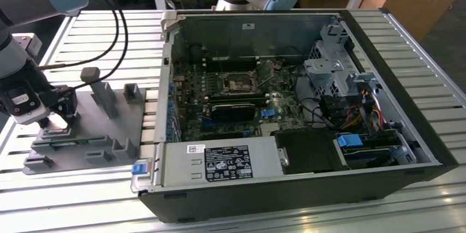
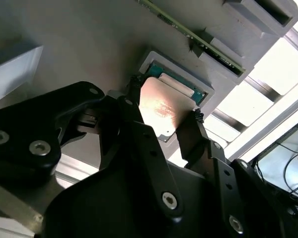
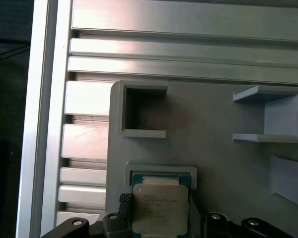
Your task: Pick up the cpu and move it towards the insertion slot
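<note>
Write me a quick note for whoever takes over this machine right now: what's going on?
Gripper: shut on the chip, fingers against two opposite edges.
Chip: at its recess in the grey holder, on the exterior view's left.
Socket: inside the open computer case, well apart from the chip.
Done: chip gripped.
Left: the whole carry over to the socket.

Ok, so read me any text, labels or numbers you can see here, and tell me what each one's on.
Nothing is clear enough to quote.
cpu top, in the first wrist view: several lines of fine print, too blurred to read.
black label on the power supply: dense white print and symbols, too small.
small white sticker beside it: too small.
back-wall sticker inside the computer case: too small.
</note>
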Robot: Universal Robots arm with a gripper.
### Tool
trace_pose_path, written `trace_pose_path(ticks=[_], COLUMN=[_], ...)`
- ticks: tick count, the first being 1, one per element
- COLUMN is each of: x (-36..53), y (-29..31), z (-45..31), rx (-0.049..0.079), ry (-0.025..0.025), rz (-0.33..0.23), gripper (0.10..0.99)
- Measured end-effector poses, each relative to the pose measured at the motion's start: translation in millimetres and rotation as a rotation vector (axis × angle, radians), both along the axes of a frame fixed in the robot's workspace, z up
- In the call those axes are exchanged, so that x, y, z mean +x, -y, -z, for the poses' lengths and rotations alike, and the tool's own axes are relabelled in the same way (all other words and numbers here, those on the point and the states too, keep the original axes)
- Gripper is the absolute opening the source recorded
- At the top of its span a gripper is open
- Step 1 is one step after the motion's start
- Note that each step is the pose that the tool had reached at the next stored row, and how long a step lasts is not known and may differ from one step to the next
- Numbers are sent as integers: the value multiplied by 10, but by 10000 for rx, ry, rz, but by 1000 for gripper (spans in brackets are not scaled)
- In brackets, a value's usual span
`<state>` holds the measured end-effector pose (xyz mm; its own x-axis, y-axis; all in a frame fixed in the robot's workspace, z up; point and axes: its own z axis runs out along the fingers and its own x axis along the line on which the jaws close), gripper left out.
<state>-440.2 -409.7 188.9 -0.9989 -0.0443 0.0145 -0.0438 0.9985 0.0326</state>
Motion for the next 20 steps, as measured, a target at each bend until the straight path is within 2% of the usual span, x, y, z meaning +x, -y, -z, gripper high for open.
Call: trace_pose_path(ticks=[7, 20], x=[0, 0], y=[0, 0], z=[-116, -181], rx=[1, 4], ry=[1, 0], rz=[0, -1], gripper=[541, 541])
